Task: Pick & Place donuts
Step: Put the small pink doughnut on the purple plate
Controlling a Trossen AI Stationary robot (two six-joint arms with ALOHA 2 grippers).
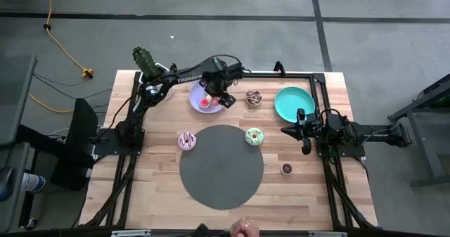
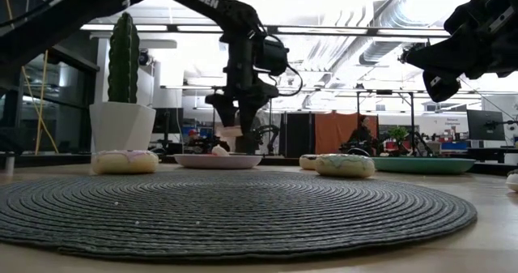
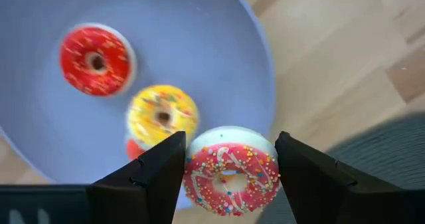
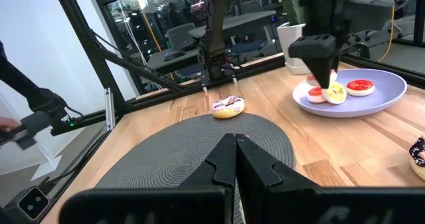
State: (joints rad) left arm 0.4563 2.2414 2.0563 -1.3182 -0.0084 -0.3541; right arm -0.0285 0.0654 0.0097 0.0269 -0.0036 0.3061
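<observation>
Grey mat (image 1: 221, 167) (wooden table (image 1: 155, 195))

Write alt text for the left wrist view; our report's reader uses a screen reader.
The left hand holds a pink sprinkled donut between its two dark fingers over the edge of a lavender plate. On the plate lie a red donut and a yellow donut; wooden table shows beyond.

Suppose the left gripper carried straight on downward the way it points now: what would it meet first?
Probably the lavender plate: the left gripper, holding a pink sprinkled donut, hangs over its edge.
</observation>
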